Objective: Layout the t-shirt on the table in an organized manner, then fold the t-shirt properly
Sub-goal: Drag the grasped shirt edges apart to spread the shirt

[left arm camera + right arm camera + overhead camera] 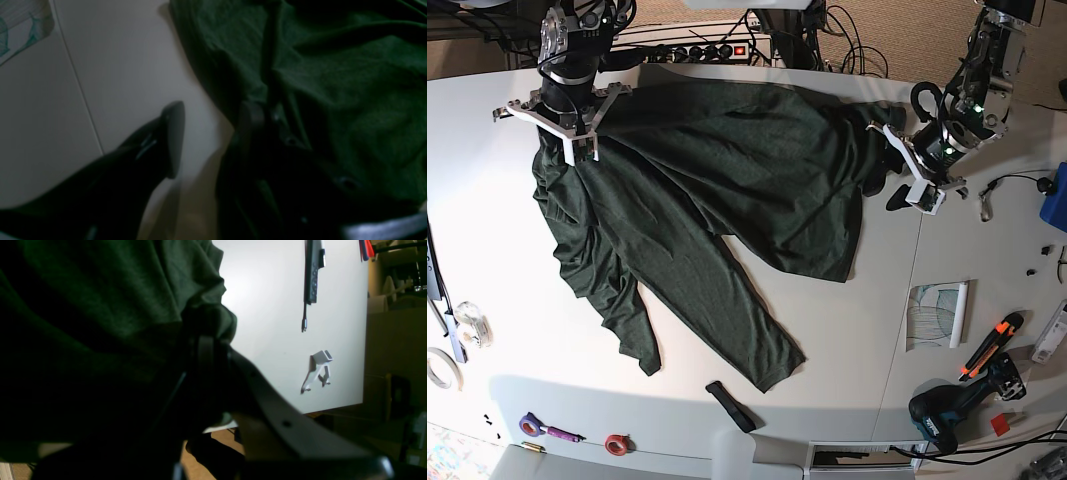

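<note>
The dark green long-sleeved cotton t-shirt point(727, 170) lies rumpled across the white surface point(847, 340), so laying it out would go best with both sides gripped and drawn apart evenly and low until the body lies flat. The right tool point(215, 340) points down at the far corner, its jaws together and seemingly clamped on a bunch of the shirt's cloth. The left tool point(211, 133) reaches in well above the table and slanted at the opposite edge with its jaws apart and mostly bare surface and just the shirt's edge between them, so it needs to slide over the cloth before closing.
</note>
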Controlling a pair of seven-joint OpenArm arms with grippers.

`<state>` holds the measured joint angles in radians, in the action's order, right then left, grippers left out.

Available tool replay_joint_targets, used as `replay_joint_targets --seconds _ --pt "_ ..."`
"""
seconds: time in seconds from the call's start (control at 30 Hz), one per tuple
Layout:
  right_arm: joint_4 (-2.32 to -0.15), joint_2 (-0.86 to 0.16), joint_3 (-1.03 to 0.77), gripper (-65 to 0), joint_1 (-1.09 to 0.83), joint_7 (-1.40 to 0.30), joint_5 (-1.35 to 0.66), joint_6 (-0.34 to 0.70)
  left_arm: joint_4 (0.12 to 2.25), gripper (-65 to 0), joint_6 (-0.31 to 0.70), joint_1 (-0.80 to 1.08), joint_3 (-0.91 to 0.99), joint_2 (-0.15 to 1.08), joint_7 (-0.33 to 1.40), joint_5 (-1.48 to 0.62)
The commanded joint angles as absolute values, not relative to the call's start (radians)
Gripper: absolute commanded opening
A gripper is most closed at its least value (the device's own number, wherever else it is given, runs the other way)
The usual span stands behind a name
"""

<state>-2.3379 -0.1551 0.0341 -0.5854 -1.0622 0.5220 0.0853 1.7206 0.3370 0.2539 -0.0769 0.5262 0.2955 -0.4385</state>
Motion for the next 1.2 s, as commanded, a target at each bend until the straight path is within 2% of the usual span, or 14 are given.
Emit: replay_joint_targets --seconds 0.0,0.1,0.17,0.2,0.27,0.43,0.6,0.8,1.0,1.17 --pt "-2.356 -0.160 0.031 -65.0 -0.588 -1.046 0.532 0.075 1.736 -37.5 0.340 0.242 -0.070 0.538 0.271 -0.450" --pt "-2.356 -0.160 0.031 -65.0 -0.587 -1.044 0.531 0.075 1.736 -38.3 0.339 0.204 -0.070 0.533 0.299 -0.477" --pt "-2.356 -0.160 0.031 -65.0 -0.587 -1.043 0.531 0.075 1.732 -43.4 0.339 0.143 -0.070 0.521 0.382 -0.554" --pt "-2.356 -0.160 0.031 -65.0 -0.587 -1.043 0.531 0.075 1.728 -49.1 0.340 0.106 -0.070 0.511 0.426 -0.596" --pt "-2.356 -0.160 0.031 -65.0 -0.587 -1.042 0.531 0.075 1.714 -65.0 0.340 0.034 -0.076 0.490 0.499 -0.677" --pt "-2.356 -0.160 0.031 -65.0 -0.587 -1.040 0.485 0.075 1.618 -65.0 0.410 -0.106 -0.247 0.474 0.573 -0.704" --pt "-2.356 -0.160 0.031 -65.0 -0.587 -1.040 0.487 0.075 1.403 -65.0 0.407 -0.229 -0.476 0.393 0.587 -0.610" --pt "-2.356 -0.160 0.031 -65.0 -0.587 -1.037 0.488 0.072 1.206 -65.0 0.381 -0.326 -0.521 0.335 0.587 -0.480" --pt "-2.356 -0.160 0.031 -65.0 -0.574 -1.010 0.487 -0.004 1.147 -65.0 0.238 -0.419 -0.521 0.411 0.573 -0.419" --pt "-2.356 -0.134 0.031 -65.0 -0.511 -0.988 0.414 -0.009 1.142 -65.0 0.179 -0.484 -0.521 0.490 0.545 -0.418"
